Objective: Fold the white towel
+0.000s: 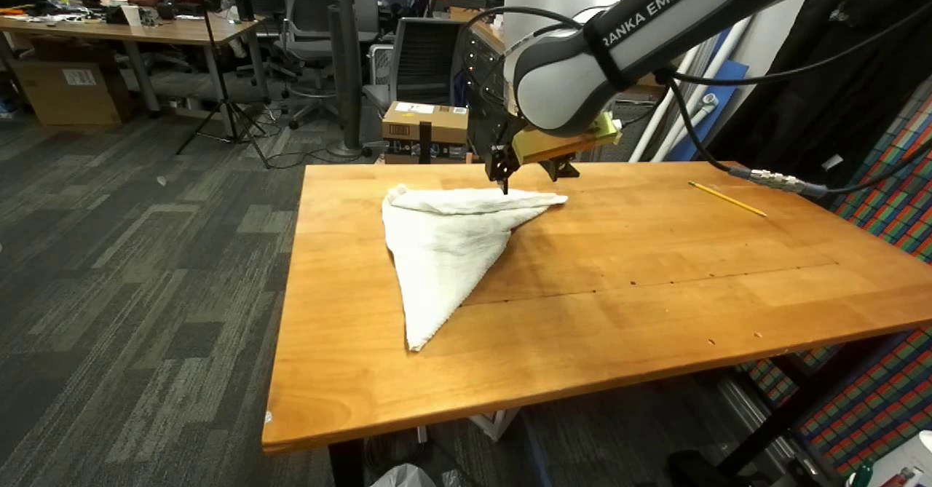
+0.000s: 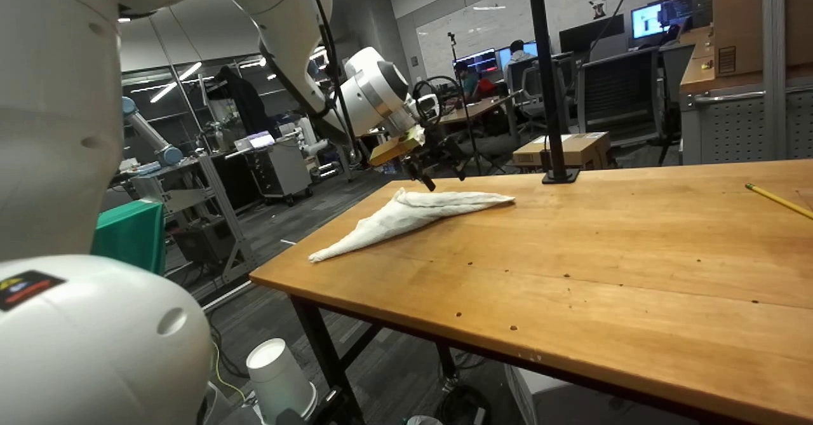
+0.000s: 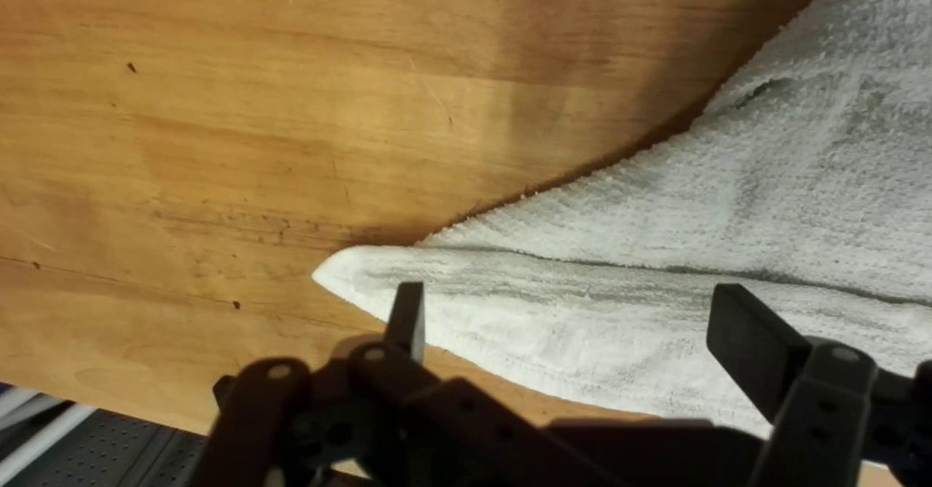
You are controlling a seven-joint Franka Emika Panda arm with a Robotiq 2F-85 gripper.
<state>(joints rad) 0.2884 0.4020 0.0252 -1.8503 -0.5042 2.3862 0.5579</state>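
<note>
One white towel [image 1: 444, 247]: found lying on the wooden table [image 1: 619, 341], toward the left end of the tabletop in both exterior views.
Towel outline: roughly triangular; in an exterior view a long corner [image 1: 419, 330] is pointed toward the near edge, and a second, narrow tip [image 1: 557, 199] is pointed to the right.
Towel fold: a strip [image 3: 568, 349] is turned over along one side; its edge is marked by a dark line across the cloth in the wrist view.
Gripper [image 3: 568, 312]: positioned over the strip; its two fingers [image 3: 757, 349] are spread well apart, one near the narrow tip, the other farther along.
Contact: in an exterior view one fingertip [image 2: 429, 184] is seen just above the outline of the cloth; whether the cloth is touched cannot be told.
Arm [image 1: 648, 28]: extended over the table; a white and dark casing is noted, and a yellow piece [image 1: 568, 139] is seen just beside the gripper.
Pencil [image 1: 728, 199]: yellow, laid on the table well apart from the towel; recorded in both exterior views.
Post [image 2: 545, 75]: black, mounted on a base plate [image 2: 561, 178] at the far table edge in an exterior view.
Background: a cardboard box [image 1: 444, 127] and office chairs [image 1: 422, 57] are observed beyond the table.
</note>
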